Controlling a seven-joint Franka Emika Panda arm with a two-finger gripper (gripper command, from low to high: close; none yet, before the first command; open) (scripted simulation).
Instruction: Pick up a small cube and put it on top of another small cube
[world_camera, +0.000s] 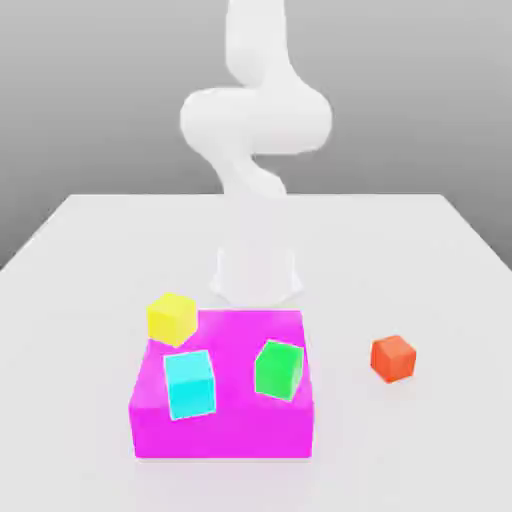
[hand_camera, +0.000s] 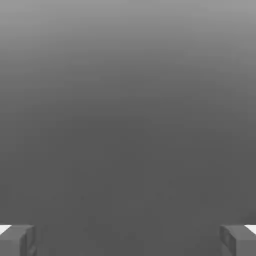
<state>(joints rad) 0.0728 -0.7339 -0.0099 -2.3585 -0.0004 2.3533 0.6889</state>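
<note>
**Operator:** Where's my small cube, and what's crowding it?

**Spotter:** Your small red-orange cube (world_camera: 393, 357) sits alone on the white counter (world_camera: 80, 300), towards the exterior view's right, well apart from everything else. You have bare counter all round it.

**Operator:** And the rest?

**Spotter:** You've a big magenta block (world_camera: 225, 395) near the front of the counter, left of the red-orange cube in the exterior view. On its top you'll see a cyan cube (world_camera: 190, 384) and a green cube (world_camera: 278, 368), both tilted, the cyan one towards the exterior view's left. A yellow cube (world_camera: 171, 319) sits at the block's far left corner; whether it rests on the block or on the counter just behind, I can't quite tell from here.

**Operator:** What about the arm?

**Spotter:** Your white arm (world_camera: 255, 115) comes down behind the magenta block, so the block and its cubes stand between that camera and the arm's lower part.

**Operator:** State of the hand?

**Spotter:** Your hand (hand_camera: 128, 240) is spread wide with nothing between the fingers (hand_camera: 17, 240); in the hand view the two grey tips sit at opposite edges against plain grey
</note>
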